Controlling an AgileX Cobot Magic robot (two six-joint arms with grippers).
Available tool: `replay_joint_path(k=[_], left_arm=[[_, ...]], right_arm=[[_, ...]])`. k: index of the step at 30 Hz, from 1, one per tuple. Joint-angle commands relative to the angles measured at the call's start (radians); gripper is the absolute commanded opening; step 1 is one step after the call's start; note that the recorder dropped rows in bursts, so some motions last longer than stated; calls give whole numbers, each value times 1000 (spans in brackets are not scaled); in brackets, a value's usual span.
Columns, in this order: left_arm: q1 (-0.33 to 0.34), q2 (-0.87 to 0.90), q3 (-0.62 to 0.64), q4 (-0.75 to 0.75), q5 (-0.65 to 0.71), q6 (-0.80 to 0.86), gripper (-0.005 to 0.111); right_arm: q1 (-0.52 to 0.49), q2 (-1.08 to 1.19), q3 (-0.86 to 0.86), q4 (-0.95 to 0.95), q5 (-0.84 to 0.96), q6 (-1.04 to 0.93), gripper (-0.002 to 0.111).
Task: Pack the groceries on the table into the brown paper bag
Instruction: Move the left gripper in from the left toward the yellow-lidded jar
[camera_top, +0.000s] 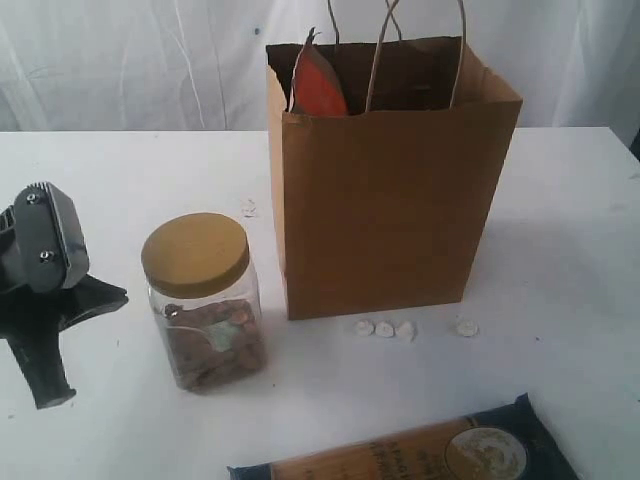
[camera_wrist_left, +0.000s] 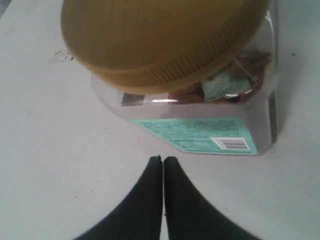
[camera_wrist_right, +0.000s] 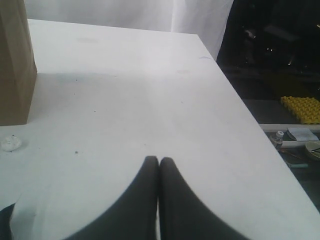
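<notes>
A clear jar (camera_top: 205, 315) with a tan lid (camera_top: 195, 252) stands on the white table (camera_top: 560, 260), just left of the upright brown paper bag (camera_top: 385, 200). An orange-brown pouch (camera_top: 318, 85) pokes out of the bag's top. A long dark-blue-and-tan packet (camera_top: 420, 455) lies flat at the table's front edge. My left gripper (camera_top: 115, 294) is shut and empty, its tips a short way left of the jar. In the left wrist view the jar (camera_wrist_left: 200, 105) fills the space just beyond the closed gripper (camera_wrist_left: 163, 159). My right gripper (camera_wrist_right: 159, 160) is shut and empty over bare table, out of the exterior view.
Small white pebble-like bits (camera_top: 385, 328) lie in front of the bag, one more (camera_top: 466, 327) to their right. The right wrist view shows a corner of the bag (camera_wrist_right: 15, 65), one pebble (camera_wrist_right: 10, 143) and the table's side edge (camera_wrist_right: 240, 100) with a dark drop beyond.
</notes>
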Motion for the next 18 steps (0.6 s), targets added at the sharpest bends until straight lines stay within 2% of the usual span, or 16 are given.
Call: replay_joint_path(k=[1, 2, 4, 5, 10, 18], left_arm=[[2, 25, 6, 8, 0, -128, 41], [2, 31, 6, 8, 3, -185, 55], [2, 38, 6, 8, 40, -306, 92], [2, 38, 6, 8, 60, -316, 105], [2, 36, 6, 8, 127, -322, 105], [2, 38, 6, -25, -37, -287, 105]], right_arm=[[-1, -6, 1, -9, -11, 4, 0], [-1, -6, 1, -9, -11, 4, 0], [-1, -6, 1, -9, -11, 4, 0], [-1, -6, 1, -9, -11, 4, 0], [-1, -6, 1, -9, -11, 4, 0], [-1, -6, 1, -9, -11, 4, 0]])
